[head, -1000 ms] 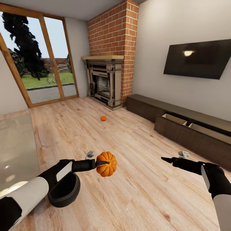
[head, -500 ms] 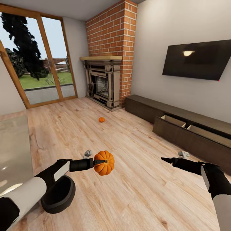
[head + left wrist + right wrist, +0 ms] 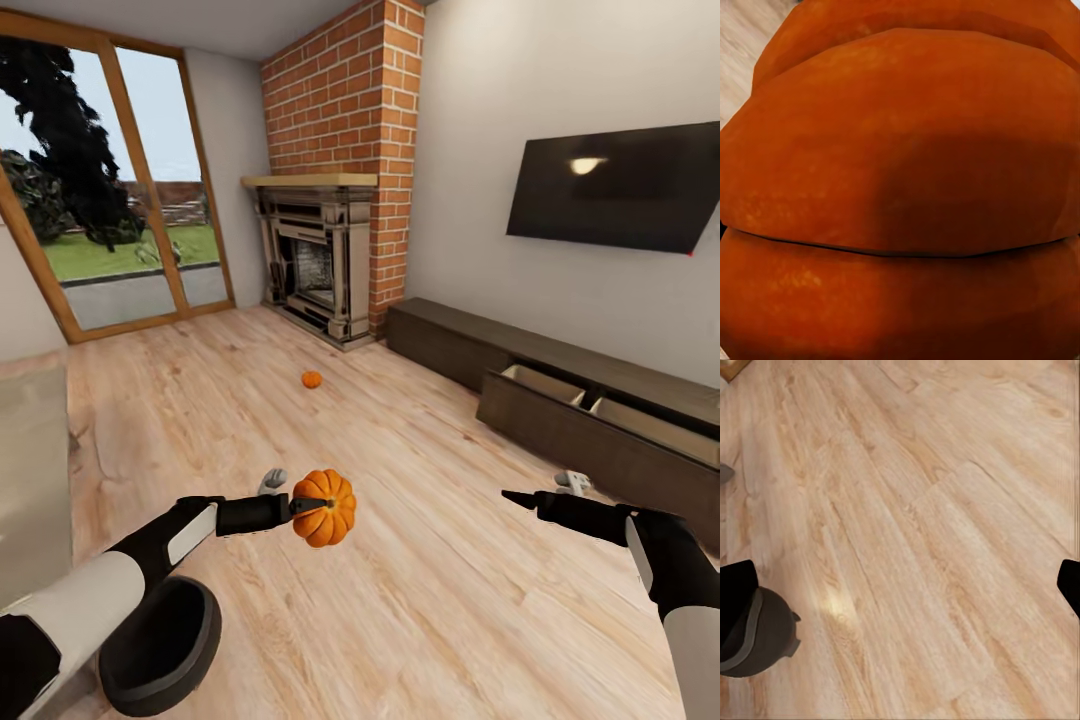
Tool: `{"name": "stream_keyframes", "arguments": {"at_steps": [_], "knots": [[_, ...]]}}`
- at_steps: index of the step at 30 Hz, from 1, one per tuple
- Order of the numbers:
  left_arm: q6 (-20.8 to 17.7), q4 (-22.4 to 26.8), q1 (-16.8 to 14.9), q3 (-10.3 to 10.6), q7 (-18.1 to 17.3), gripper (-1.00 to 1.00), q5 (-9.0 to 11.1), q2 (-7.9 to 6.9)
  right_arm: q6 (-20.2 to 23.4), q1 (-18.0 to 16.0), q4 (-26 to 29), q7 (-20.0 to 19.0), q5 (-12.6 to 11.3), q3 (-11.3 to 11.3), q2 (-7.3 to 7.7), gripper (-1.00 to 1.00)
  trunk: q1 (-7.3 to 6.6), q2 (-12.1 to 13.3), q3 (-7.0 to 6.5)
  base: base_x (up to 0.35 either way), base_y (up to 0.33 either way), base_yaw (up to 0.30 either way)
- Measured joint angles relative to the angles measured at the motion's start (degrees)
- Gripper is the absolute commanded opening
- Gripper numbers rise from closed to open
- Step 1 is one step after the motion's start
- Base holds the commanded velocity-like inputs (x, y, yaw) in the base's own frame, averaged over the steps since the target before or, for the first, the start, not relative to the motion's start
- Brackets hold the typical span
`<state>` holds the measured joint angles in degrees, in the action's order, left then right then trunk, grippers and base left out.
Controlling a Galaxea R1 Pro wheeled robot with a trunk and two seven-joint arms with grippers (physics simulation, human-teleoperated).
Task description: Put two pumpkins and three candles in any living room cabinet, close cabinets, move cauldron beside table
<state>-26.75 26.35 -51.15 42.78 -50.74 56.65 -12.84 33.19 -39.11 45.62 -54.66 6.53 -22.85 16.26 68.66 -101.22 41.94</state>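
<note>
A pale wood plank floor runs across the room. On it, near the middle of the frame, lies a small orange pumpkin before the fireplace. A black cauldron sits at lower left. Two small grey parts of the robot's arms show against the boards, one at centre left, one at right with the long dark cabinet behind.

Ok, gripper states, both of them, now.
Left gripper: shut on the pumpkin, held above the floor.
Right gripper: open and holding nothing; in the right wrist view its fingertips stand wide apart.
</note>
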Motion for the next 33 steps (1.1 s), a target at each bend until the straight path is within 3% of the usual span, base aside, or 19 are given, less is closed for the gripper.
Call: {"name": "stream_keyframes", "arguments": {"at_steps": [10,33], "knots": [[0.03,-0.01,0.00,0.04,0.05,-1.00,-0.08,0.03,-0.05,0.00,-0.08,0.08,0.06,0.00,-0.07,1.00,0.00,0.00,0.00,0.332,0.000,-0.227],[0.06,-0.09,0.01,0.07,0.07,-1.00,-0.14,0.09,-0.39,0.00,-0.09,0.21,0.51,0.00,0.00,1.00,0.00,0.00,0.00,0.333,0.000,-0.004]]}}
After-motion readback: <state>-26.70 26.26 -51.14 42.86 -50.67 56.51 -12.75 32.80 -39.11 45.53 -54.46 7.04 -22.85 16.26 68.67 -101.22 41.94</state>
